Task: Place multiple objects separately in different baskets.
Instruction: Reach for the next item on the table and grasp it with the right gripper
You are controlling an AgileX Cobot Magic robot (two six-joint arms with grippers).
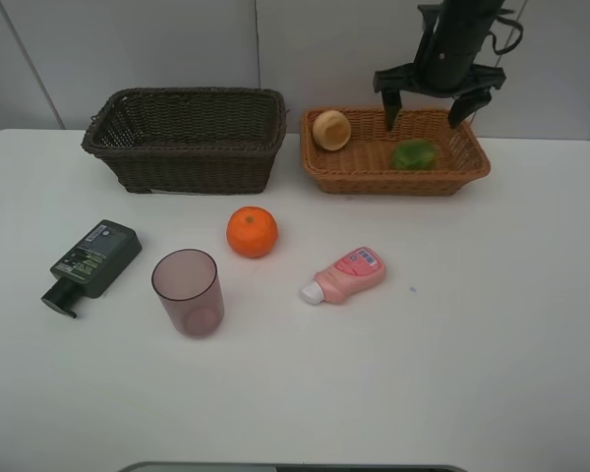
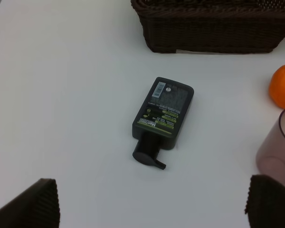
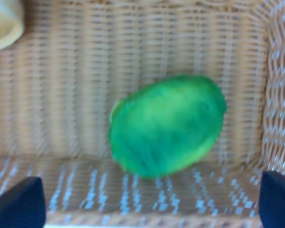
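With right pincer (image 1: 425, 120) apart over green fruit (image 1: 414, 154), at 3 o'clock in tan basket (image 1: 374, 182), and left pincer (image 2: 152, 205) apart, lift straight up before traversing.

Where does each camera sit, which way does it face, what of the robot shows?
Exterior high: above, looking down on the table; right hand over tan basket.
Left wrist: on left arm, facing down at pump bottle; fingertips show.
Right wrist: on right arm, facing down at green fruit; fingertips show.
Shared by exterior and right wrist: the fruit.
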